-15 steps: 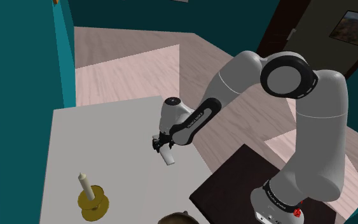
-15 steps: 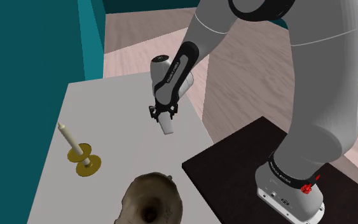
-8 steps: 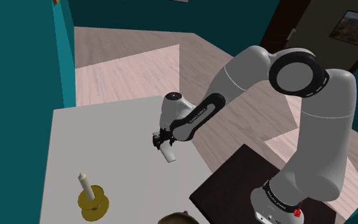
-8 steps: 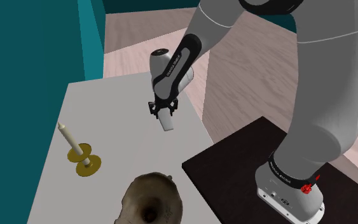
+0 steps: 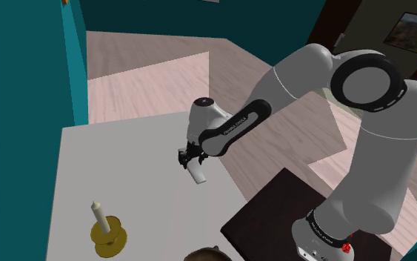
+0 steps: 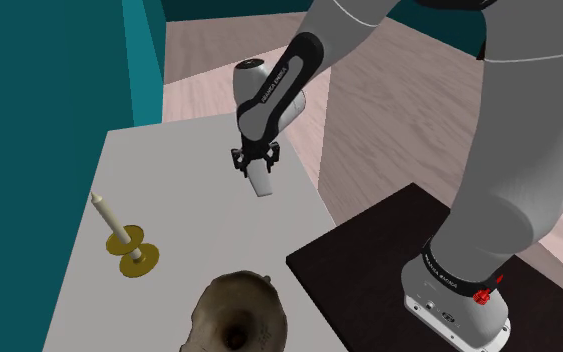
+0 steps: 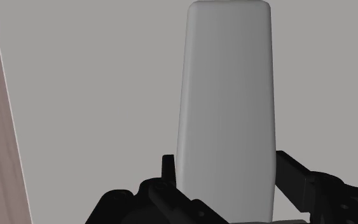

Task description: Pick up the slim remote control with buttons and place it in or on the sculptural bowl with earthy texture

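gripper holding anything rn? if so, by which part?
Yes. The gripper is shut on the plain white remote control, clasping it by one end, with the rest of its length sticking out past the fingers.

Bare table (image 6: 194, 195) up to the bowl (image 6: 237, 315), candlestick (image 6: 129, 246) well aside.

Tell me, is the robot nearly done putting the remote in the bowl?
About halfway. Done: the jaws are shut on one end of the plain white remote. In hand: the remote looks lifted, hanging from the jaws over the grey table, well apart from the bowl. Left: carry it to the rough brown bowl at the table's near edge in the second exterior view and let go.
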Robot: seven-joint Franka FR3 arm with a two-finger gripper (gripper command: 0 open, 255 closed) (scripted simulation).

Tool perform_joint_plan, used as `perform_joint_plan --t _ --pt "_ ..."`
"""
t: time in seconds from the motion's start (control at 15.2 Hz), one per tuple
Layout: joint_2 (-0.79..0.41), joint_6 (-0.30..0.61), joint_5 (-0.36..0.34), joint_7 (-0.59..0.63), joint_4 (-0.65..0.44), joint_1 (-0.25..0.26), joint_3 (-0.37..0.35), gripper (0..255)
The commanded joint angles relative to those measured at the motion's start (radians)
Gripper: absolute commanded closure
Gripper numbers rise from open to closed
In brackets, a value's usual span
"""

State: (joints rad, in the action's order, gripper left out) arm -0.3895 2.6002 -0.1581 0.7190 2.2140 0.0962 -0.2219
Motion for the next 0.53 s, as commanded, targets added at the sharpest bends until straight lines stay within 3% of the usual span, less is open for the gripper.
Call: perform_joint_plan --t 0.0,0.46 --pt "0.023 -0.021 0.01 -0.008 0.002 -0.006 -0.006 255" --pt "0.102 -0.099 0.045 -0.032 0.001 -0.02 -0.026 255"
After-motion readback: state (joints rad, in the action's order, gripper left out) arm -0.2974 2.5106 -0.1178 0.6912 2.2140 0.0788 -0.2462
